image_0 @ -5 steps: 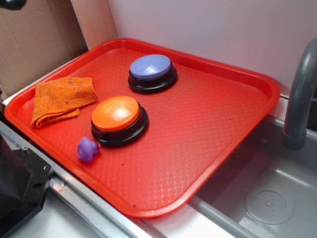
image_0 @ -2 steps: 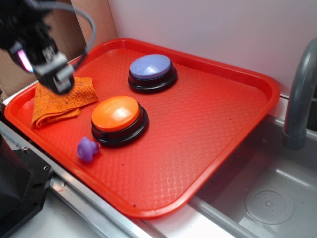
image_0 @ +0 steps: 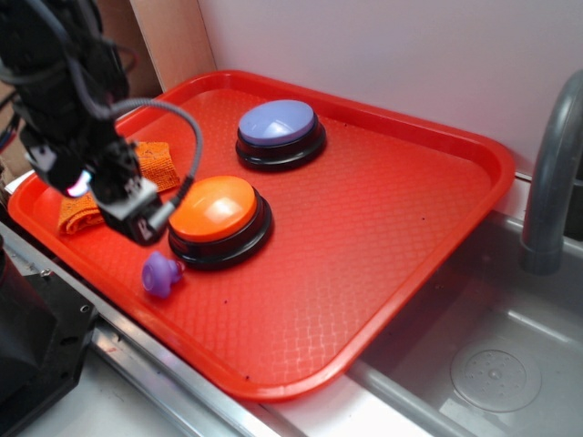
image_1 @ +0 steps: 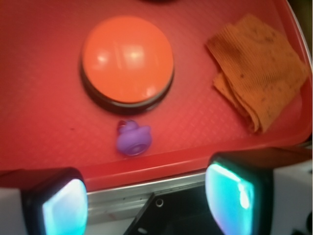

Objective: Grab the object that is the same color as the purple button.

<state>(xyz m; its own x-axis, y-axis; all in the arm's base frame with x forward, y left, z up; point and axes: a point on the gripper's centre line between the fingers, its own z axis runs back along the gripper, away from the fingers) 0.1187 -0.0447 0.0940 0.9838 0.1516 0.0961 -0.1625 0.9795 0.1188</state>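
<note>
The small purple knobby toy (image_0: 160,273) lies on the red tray (image_0: 383,237) near its front left edge, just in front of the orange dome button (image_0: 217,218). It also shows in the wrist view (image_1: 133,138), below the orange button (image_1: 127,58). The purple dome button (image_0: 279,132) stands at the back of the tray. My gripper (image_0: 137,221) hangs above the tray's left part, up and left of the toy, beside the orange button. In the wrist view my gripper (image_1: 146,203) is open and empty, its two pads wide apart over the tray's front rim.
A folded orange cloth (image_0: 114,182) lies at the tray's left, partly behind my arm; it shows in the wrist view (image_1: 259,68). A metal sink (image_0: 483,355) and grey faucet pipe (image_0: 551,182) are at the right. A cardboard panel (image_0: 173,41) stands behind the tray.
My arm has come into view from the upper left and moved down and right, from above the cloth to beside the orange button. The toy and buttons have not moved.
</note>
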